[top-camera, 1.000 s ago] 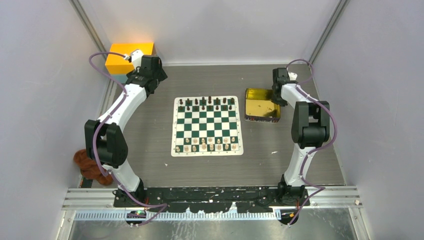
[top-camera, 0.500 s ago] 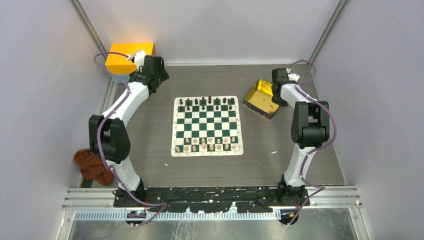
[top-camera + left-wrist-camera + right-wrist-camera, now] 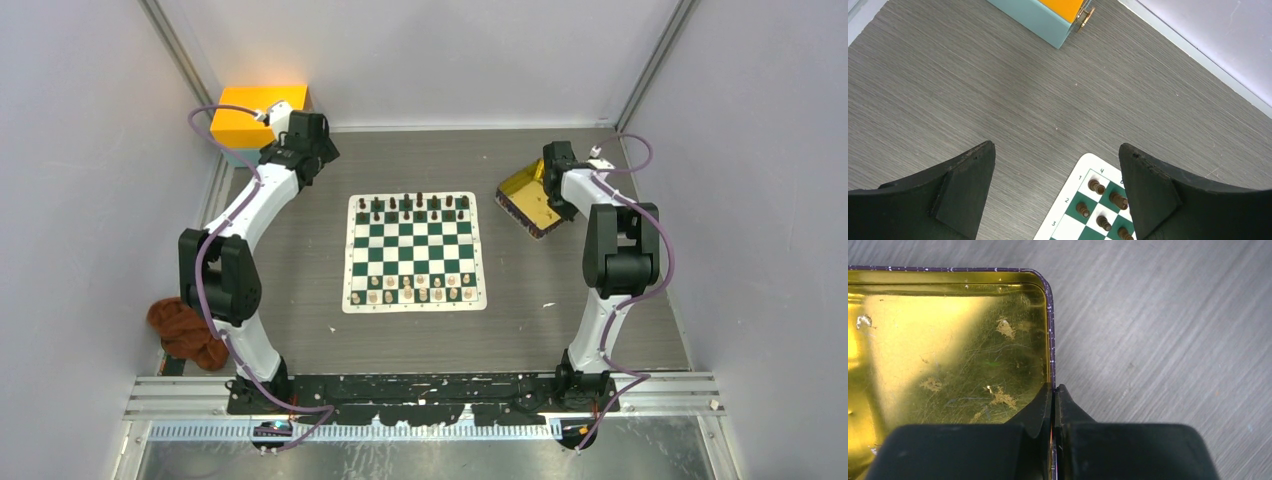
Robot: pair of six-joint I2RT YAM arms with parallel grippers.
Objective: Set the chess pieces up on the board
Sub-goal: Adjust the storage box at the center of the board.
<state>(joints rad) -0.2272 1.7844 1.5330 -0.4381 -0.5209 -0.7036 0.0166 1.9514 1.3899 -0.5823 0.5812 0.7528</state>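
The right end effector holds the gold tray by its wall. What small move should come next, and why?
Probably lower the gold tray flat onto the table, away from the board. The right end effector pinches its rim, the tray looks tilted, and the part of its inside that shows is empty.

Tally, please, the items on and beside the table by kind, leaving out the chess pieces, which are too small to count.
Checkered board: 1
Gold tray: 1
Orange box: 1
Brown cloth: 1
Total: 4
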